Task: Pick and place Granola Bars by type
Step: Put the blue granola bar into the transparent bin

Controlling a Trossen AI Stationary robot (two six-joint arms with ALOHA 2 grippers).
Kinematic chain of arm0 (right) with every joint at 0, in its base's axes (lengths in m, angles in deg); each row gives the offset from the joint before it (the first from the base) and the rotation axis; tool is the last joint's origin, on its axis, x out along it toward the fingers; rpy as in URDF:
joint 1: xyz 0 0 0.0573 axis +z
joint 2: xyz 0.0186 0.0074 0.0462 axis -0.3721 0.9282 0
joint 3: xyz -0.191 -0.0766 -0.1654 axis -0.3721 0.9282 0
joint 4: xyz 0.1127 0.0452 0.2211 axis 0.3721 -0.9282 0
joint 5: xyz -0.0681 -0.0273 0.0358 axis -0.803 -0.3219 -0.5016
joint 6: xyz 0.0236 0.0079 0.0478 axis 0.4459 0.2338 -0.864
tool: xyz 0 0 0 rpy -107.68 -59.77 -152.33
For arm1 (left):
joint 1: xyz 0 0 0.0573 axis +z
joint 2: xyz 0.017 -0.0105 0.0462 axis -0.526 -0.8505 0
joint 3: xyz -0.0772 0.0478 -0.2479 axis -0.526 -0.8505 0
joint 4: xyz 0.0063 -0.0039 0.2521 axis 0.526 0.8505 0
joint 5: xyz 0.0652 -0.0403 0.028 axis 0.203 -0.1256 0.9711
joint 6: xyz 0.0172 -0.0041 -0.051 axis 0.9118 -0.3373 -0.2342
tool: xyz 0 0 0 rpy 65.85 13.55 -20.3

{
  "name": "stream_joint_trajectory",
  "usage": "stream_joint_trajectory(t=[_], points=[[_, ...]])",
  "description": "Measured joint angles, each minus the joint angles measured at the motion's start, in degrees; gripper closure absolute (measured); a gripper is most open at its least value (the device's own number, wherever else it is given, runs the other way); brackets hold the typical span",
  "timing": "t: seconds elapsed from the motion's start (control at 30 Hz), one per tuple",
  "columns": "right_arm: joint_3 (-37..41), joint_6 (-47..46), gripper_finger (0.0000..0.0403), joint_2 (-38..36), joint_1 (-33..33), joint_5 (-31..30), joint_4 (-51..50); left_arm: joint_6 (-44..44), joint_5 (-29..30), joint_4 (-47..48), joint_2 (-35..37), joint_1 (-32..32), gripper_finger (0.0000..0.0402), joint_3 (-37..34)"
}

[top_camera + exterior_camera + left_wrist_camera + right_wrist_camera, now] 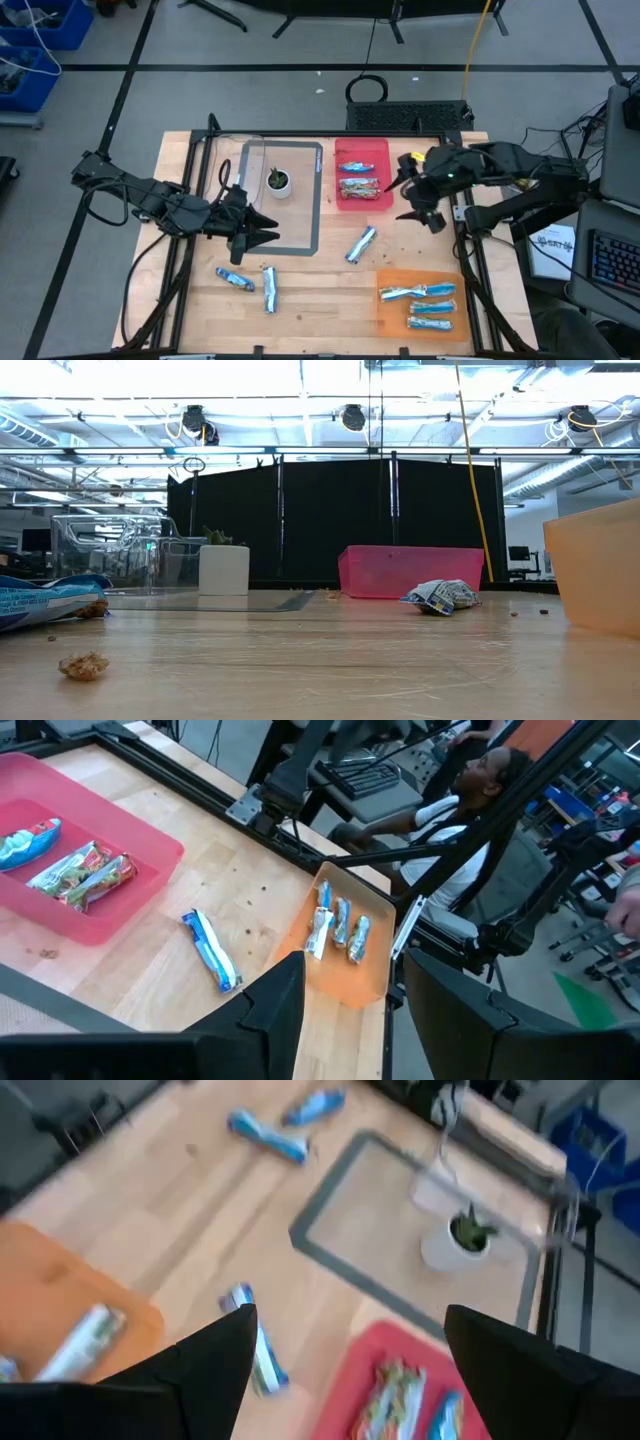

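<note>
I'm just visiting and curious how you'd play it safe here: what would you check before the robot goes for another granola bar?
1. Right gripper empty and open: ok, nothing between its fingers.
2. Left gripper empty and open: ok.
3. Loose blue bar between the bins unobstructed: ok.
4. Two bars near the table's front, and, apart from each other: ok.
5. Orange bin has room: ok, four bars inside.
6. Pink bin holds one type only: not ok, looks mixed.

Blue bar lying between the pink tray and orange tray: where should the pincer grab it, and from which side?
Grip the blue bar across its middle, coming straight down. It lies flat and diagonal on bare wood, clear of both trays, so turn the fingers across its narrow width. The crinkled ends offer poorer purchase.
</note>
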Motion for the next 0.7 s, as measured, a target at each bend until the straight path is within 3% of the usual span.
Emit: stream_joint_trajectory(t=[0.33, 0.7], points=[[0.0, 3.5, 0.0087, 10.1, -5.2, -0.4, -10.7, -1.4, -0.1, -0.1, 0.0, 0.0, 0.0227, 0.0], [2.5, 10.0, 0.0087, 14.5, -3.6, -1.4, -3.0, -1.2, -0.1, 0.0, 0.0, 0.0, 0.0227, 0.0]])
